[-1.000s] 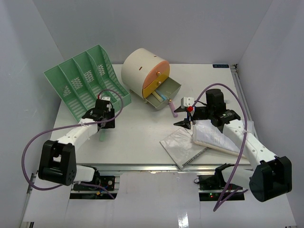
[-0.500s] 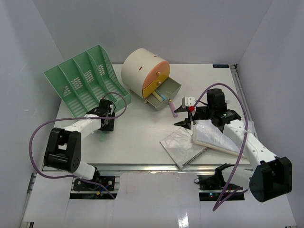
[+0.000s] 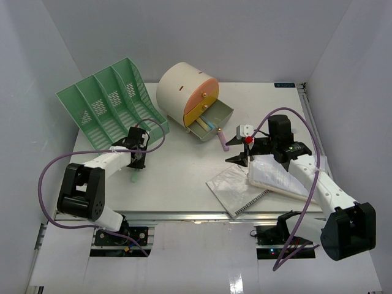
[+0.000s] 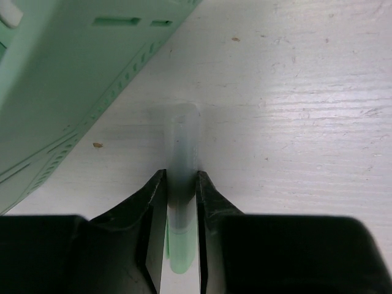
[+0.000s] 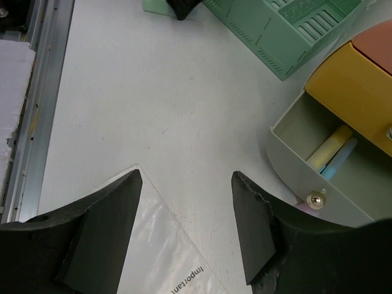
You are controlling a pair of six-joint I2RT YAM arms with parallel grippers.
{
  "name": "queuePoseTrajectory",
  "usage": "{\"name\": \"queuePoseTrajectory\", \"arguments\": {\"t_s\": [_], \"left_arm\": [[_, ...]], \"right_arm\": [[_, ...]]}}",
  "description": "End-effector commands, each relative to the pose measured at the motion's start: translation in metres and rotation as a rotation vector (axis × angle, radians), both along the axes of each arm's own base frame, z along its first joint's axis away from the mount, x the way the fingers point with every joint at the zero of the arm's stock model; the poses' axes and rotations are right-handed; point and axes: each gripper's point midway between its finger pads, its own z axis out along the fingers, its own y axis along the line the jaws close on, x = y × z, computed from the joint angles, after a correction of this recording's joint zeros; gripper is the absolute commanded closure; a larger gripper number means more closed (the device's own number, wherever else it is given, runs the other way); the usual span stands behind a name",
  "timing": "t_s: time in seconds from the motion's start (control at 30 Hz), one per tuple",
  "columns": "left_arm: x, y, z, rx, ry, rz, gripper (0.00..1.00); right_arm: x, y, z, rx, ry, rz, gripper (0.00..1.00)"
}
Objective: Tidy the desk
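Desk (image 3: pixel 177 177) spans the view ahead of both arm bases. Far left: green rack (image 3: pixel 104 107), left gripper (image 4: pixel 180 177) just beside it, fingers clamped on a green pen (image 4: pixel 182 131) lying flat. Mid: open drawer (image 5: pixel 294 131). Then right gripper (image 5: pixel 187 184), spread wide, gripping nothing, over a printed sheet (image 5: pixel 162 257)

This is looking like a robotics lab cell that is imitating an office. Plain white walls (image 3: pixel 245 37) are closing in the desk (image 3: pixel 177 177) on three sides. The left arm (image 3: pixel 101 164) and the right arm (image 3: pixel 318 184) are standing bolted at its 6 o'clock edge, purple cables (image 3: pixel 46 184) are looping from them, and electronics (image 3: pixel 272 236) are hanging under the metal rail (image 3: pixel 184 215). Office things are lying on top: a green file rack (image 3: pixel 104 104) at 10 o'clock, a cream drawer unit (image 3: pixel 184 92) at 12 o'clock, a spiral notebook (image 3: pixel 236 187) at 5 o'clock.
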Motion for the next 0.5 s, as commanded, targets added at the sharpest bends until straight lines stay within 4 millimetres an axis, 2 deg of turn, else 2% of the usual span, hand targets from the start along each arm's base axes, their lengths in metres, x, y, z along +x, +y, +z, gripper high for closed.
{"name": "queuePoseTrajectory", "arguments": {"t_s": [0.0, 0.13, 0.27, 0.33, 0.47], "left_arm": [[0.006, -0.016, 0.019, -0.083, -0.045, -0.026, 0.89], [0.004, -0.047, 0.041, -0.231, -0.093, -0.079, 0.98], [-0.007, -0.116, 0.087, -0.478, -0.177, -0.243, 1.00], [-0.017, -0.159, 0.121, -0.578, -0.261, -0.391, 1.00], [-0.028, -0.224, 0.178, -0.651, -0.430, -0.624, 1.00]], "right_arm": [[-0.003, -0.001, 0.014, 0.038, -0.052, 0.024, 0.33], [-0.001, -0.003, 0.013, 0.036, -0.052, 0.015, 0.33], [0.006, -0.010, 0.010, 0.028, -0.051, -0.017, 0.33], [0.010, -0.013, 0.009, 0.027, -0.049, -0.032, 0.33], [0.020, -0.027, 0.010, 0.032, -0.041, -0.080, 0.33]]}}
